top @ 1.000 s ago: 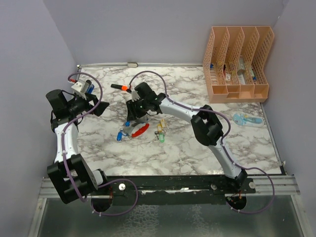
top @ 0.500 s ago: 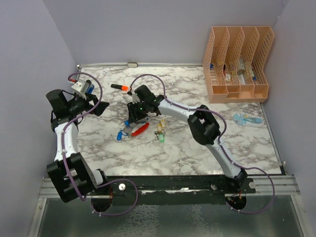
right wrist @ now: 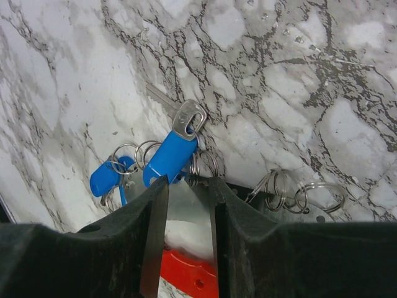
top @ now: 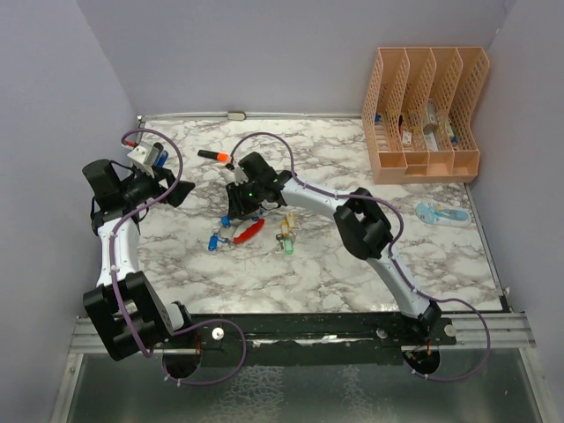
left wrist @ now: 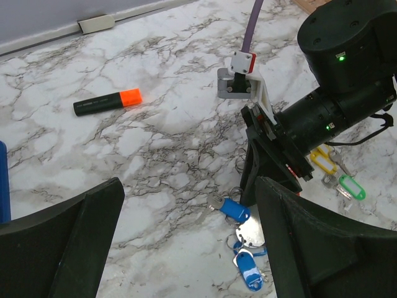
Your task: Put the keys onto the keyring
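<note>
Both jaws of our right gripper (right wrist: 188, 181) stand narrowly apart astride the keyring (right wrist: 186, 273), gripping or not we cannot tell, blue keys (right wrist: 169, 155) just beyond; an off-centre pinch could flick it away, while our left gripper (left wrist: 186, 186) gapes wide.

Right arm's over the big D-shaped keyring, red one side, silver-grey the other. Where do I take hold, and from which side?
Take the keyring by its silver-grey side, pinched across its narrow width from straight above: it lies flat on the marble table, so nothing fits underneath. The right gripper straddles that bar; stay clear of the blue-headed keys crowding one end.
</note>
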{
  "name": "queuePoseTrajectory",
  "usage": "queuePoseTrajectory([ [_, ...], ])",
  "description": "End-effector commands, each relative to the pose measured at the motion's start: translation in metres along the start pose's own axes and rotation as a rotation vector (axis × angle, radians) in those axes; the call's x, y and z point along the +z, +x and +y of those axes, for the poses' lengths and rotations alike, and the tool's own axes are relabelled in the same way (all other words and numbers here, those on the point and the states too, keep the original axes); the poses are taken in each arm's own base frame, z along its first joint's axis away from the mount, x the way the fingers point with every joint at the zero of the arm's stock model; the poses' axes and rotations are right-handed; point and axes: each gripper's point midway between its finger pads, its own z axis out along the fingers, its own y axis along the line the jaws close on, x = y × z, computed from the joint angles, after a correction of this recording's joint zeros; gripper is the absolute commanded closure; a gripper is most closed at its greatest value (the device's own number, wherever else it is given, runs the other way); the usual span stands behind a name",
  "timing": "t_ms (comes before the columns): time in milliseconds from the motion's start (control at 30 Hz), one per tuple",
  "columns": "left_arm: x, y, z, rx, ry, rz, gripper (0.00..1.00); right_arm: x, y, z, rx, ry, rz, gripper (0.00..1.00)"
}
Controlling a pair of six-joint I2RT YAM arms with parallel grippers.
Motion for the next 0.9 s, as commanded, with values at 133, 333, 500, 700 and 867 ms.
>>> queuePoseTrajectory([
  [133, 0.0, -0.002, 0.004, 0.01, -0.01, -0.007, 0.1, 0.012, -0.009, 0.008, -0.083, -0.016, -0.046, 0.75],
  [333, 0.0, -0.001, 0.004, 0.007, -0.012, -0.005, 0.1, 0.017, -0.009, 0.002, -0.089, 0.001, -0.049, 0.89],
  [500, 0.001, 0.001, 0.004, 0.0, -0.01, -0.001, 0.1, 0.015, -0.011, -0.001, -0.104, 0.021, -0.064, 0.99],
  [700, 0.002, 0.002, 0.005, -0.004, -0.007, 0.0, 0.1, 0.003, -0.021, 0.005, -0.157, 0.008, -0.119, 0.99],
  [867, 0.002, 0.003, -0.001, -0.006, 0.023, 0.0, 0.1, -0.017, -0.03, 0.014, -0.201, 0.001, -0.196, 0.99],
])
